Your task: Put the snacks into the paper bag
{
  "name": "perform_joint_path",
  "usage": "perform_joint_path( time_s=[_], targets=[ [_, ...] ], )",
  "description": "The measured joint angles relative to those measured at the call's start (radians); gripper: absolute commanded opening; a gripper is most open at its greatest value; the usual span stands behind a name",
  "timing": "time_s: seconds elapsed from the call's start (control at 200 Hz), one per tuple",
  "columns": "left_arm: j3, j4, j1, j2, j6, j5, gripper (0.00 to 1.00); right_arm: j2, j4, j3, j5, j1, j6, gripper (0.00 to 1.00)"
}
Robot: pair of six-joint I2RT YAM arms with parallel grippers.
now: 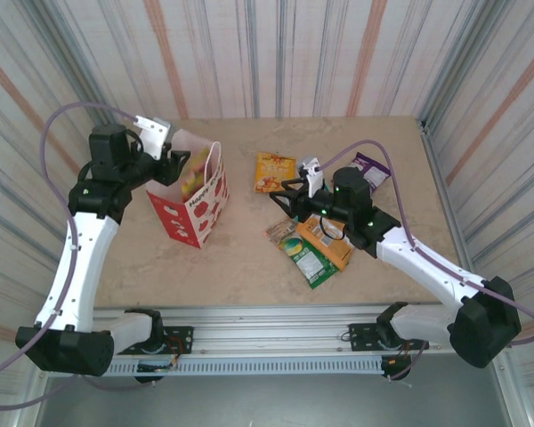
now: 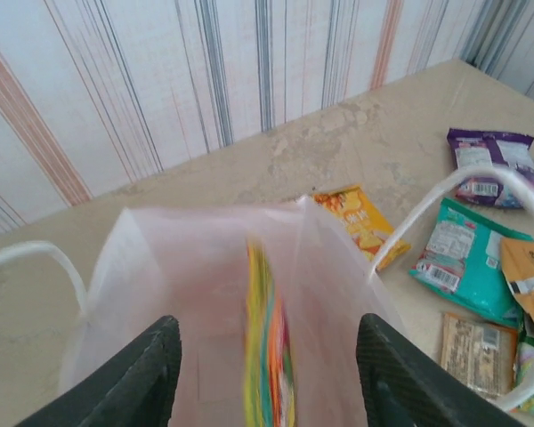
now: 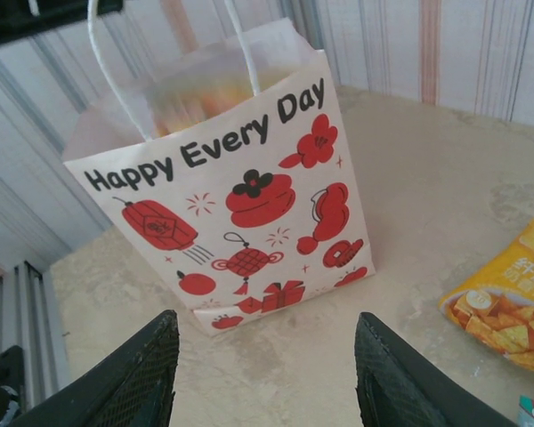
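Your left hand (image 1: 180, 162) hung over the paper bag (image 3: 249, 231) at the left of the surface (image 1: 249, 271), jaws wide, with a blurred red-yellow packet (image 2: 265, 356) loose between them inside the mouth. Bag: white, red prints, "Happy Every Day". It looked thin and light and would likely tip if nudged. Right of it lay an orange-yellow chips packet (image 1: 274, 172), then your right hand (image 3: 267, 325), wide and empty. The remaining snacks (image 1: 320, 249) looked light, slick and crinkly; pinch an edge seam.

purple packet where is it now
In the top view the purple packet lies flat at the right rear of the table, just behind the right arm.
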Motion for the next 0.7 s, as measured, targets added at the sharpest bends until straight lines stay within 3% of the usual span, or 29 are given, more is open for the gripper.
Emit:
perform_joint_path(
  time_s=[0.155, 0.336, 0.701],
  targets=[
    [0.112, -0.025, -0.019, 0.02, 0.0, -0.001, 0.59, 0.01, -0.053, 0.002, 0.017, -0.012, 0.058, 0.58],
    [0.244, -0.069, -0.117, 0.047, 0.004, 0.011, 0.6, 0.039, -0.183, 0.05, 0.013, -0.088, 0.143, 0.59],
    [0.373, -0.158, -0.463, 0.167, 0.019, -0.018, 0.6, 0.042, -0.454, 0.1, -0.107, -0.377, 0.263, 0.61]
  ],
)
